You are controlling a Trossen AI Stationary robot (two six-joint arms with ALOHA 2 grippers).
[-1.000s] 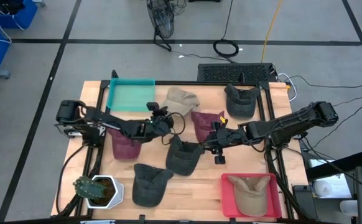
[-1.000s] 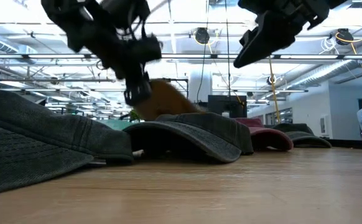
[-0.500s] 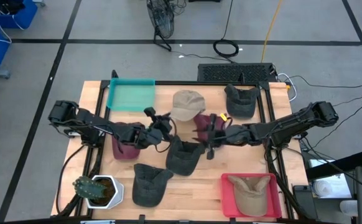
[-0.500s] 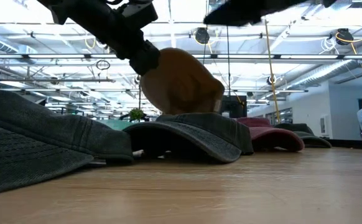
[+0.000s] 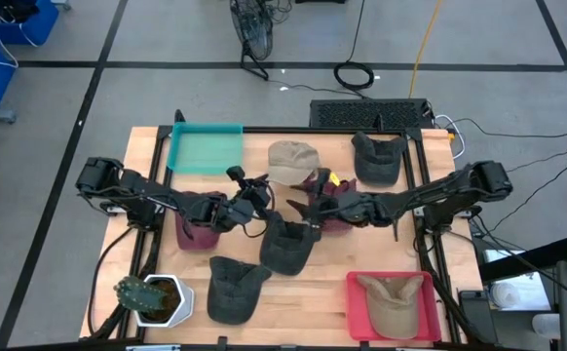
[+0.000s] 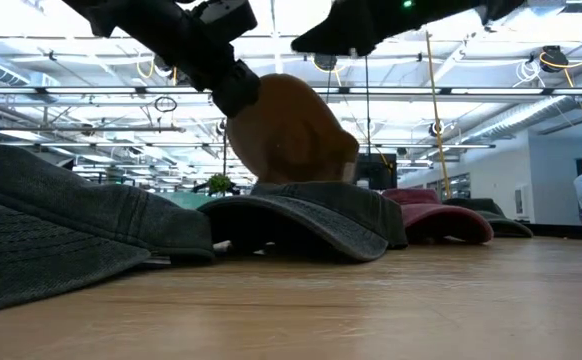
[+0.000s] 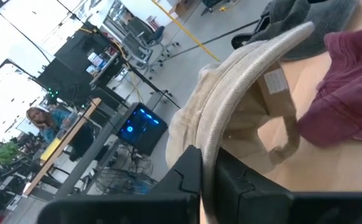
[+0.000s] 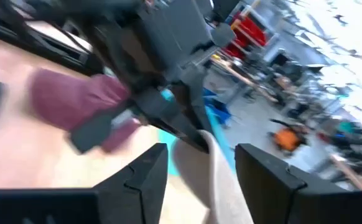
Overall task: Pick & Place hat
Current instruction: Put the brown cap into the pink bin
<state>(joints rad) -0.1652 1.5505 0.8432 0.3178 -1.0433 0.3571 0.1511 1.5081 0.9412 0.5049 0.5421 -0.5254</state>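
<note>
The tan hat [image 5: 291,161] is held up by my left gripper [image 5: 261,185], which is shut on its brim; the low view shows the tan hat [image 6: 291,130] raised behind a dark grey hat [image 6: 311,215]. My right gripper [image 5: 301,207] is open just right of it. In the right wrist view its two fingers stand on either side of the hat's tan brim [image 8: 217,163], with the left gripper [image 8: 162,93] beyond. Whether they touch the brim, I cannot tell. My left gripper [image 7: 207,165] pinches the edge of the tan hat's brim [image 7: 221,134] between its two fingers, coming from the table's left. The brim curves away from the fingers and the hat's inside, with its label [image 7: 274,81], faces the camera. Its underside is in view.
A teal tray [image 5: 206,148] sits at the far left, and a red tray [image 5: 361,312] with another tan hat at the near right. Several grey hats [image 5: 288,244] and maroon hats [image 5: 198,229] lie around the grippers. A potted plant [image 5: 152,297] stands at the near left corner.
My left gripper has raised the tan hat off the table; it now stands tipped up above the grey hat, where it lay low a second ago. My right gripper has moved toward the table's left, up to the tan hat's brim.
</note>
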